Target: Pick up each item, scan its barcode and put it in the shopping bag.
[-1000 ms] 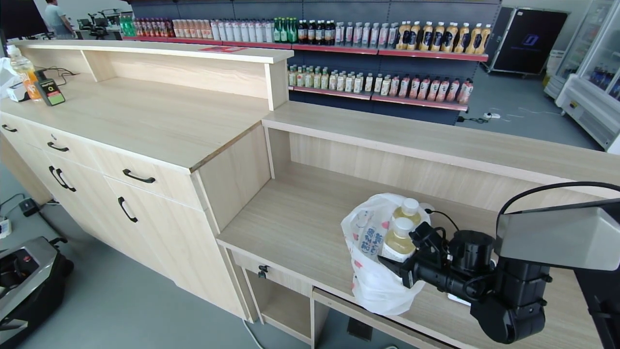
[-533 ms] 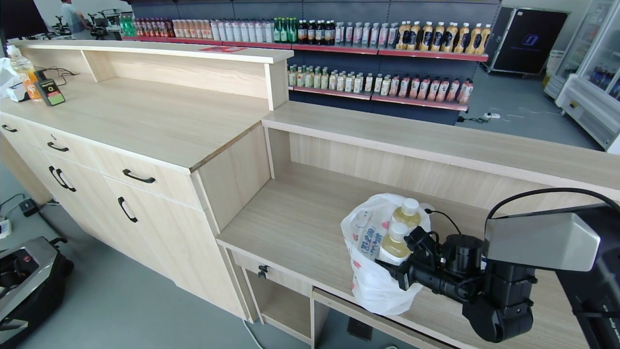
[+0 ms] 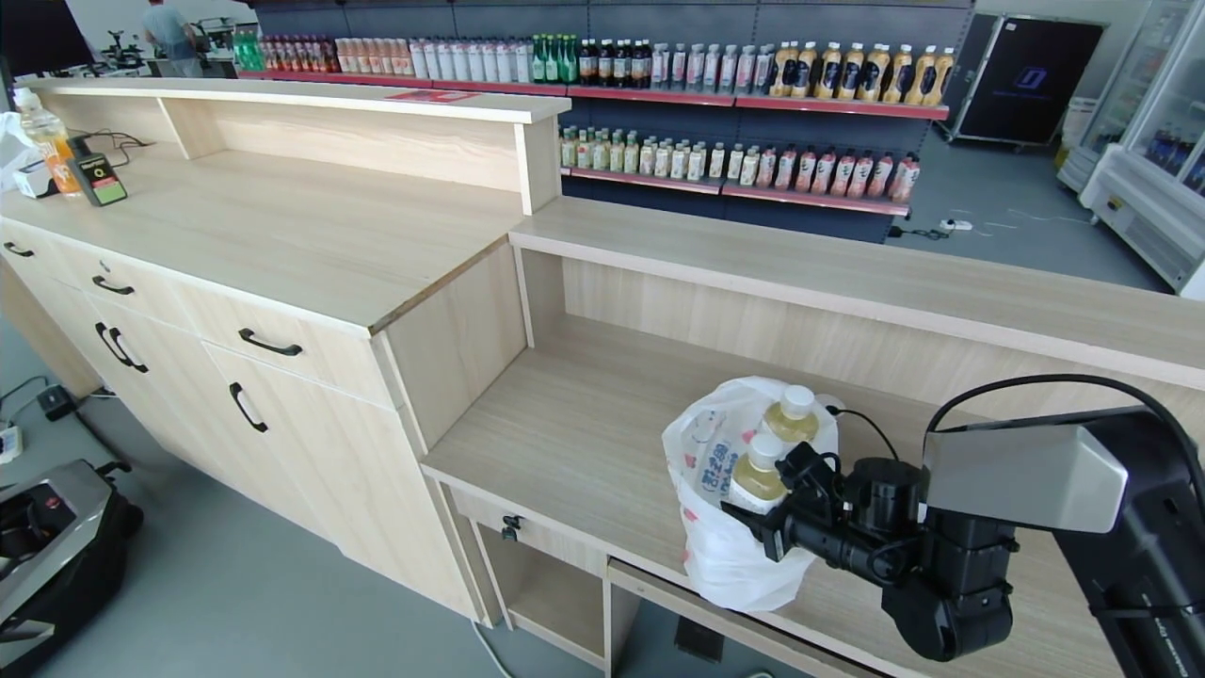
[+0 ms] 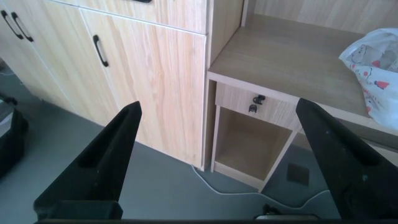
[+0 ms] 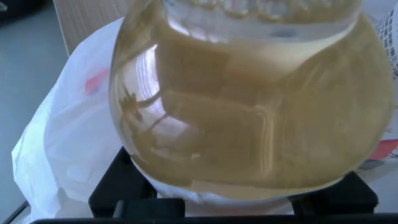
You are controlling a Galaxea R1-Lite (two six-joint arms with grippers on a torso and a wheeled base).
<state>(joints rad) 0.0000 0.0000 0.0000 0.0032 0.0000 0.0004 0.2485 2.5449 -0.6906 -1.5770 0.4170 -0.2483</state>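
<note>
White plastic shopping bag [image 3: 720, 551] stands on the lower counter [image 3: 584, 414], near its front edge, mouth open upward. Over the last second the held bottle [image 3: 756, 476] has shifted leftward and slightly down; its cap, which was higher and closer to the arm, now sits lower in the bag mouth and its body is below the rim. The right gripper [image 3: 772, 494] came along with it and its fingers are closed on the bottle's lower body. The right wrist view confirms this: amber liquid of the bottle [image 5: 249, 124] close above the black fingers, bag plastic [image 5: 68, 124] behind.

Judgement: the placing step is nearly done. What remains is release and a clean withdrawal.

Surroundings, left to right:
- Left gripper [image 4: 219, 112]: fingers spread wide, holding nothing, hanging over the floor in front of the cabinet door [image 4: 149, 87].
- Upper counter [image 3: 282, 226]: at its far left end stand an orange-labelled bottle [image 3: 45, 141] and a green-faced device [image 3: 97, 179], well apart from the bag. The bottle is possibly another item to handle.
- Second bottle [image 3: 793, 414]: upright in the bag, just behind the held one.
- Thin black cable [image 3: 861, 419]: runs behind the bag.

In the way: the second bottle crowds the drop spot. The soft bag wall lies against the gripper and could snag on withdrawal.
</note>
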